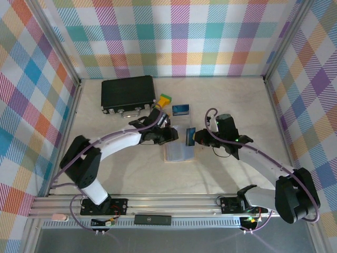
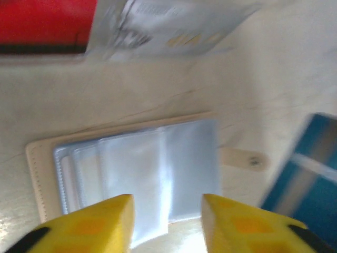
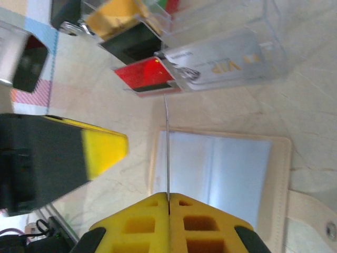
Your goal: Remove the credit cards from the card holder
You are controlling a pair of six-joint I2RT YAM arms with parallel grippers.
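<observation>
A card (image 1: 190, 136) is clamped in the right jaws over the holder (image 1: 178, 151), laid open on the table (image 1: 231, 100); the left jaws are parted. Pinched by one edge, the card could be twisted loose and dropped.

Pastel plaid walls (image 1: 179, 37) enclose a pale marbled table (image 1: 131, 174) edged by aluminium rails (image 1: 158, 202).

Top overhead, wrist cams close, share card holder (image 2: 158, 163)
</observation>
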